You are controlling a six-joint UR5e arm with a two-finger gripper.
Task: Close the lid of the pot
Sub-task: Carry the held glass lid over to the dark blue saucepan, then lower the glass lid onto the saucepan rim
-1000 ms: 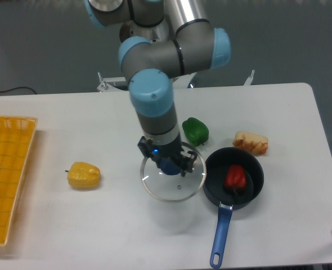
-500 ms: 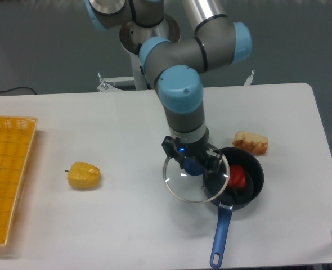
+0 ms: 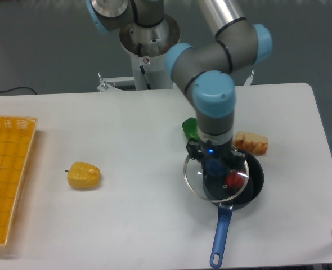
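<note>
One lid (image 3: 215, 179), one pot (image 3: 255, 181), pincer (image 3: 215, 164) pinching the lid's blue knob.
Lid overlaps the pot; one yellow pepper (image 3: 84, 175), no readable writing.

A robotics lab: bare white table (image 3: 126, 129), grey backdrop, industrial arm (image 3: 211, 84), toy food.

pretty even, soft overhead light, the white table (image 3: 126, 225) looks bright with only faint shadows. a little glare on the glass lid (image 3: 215, 180). whole shot is low-res and slightly soft.
</note>
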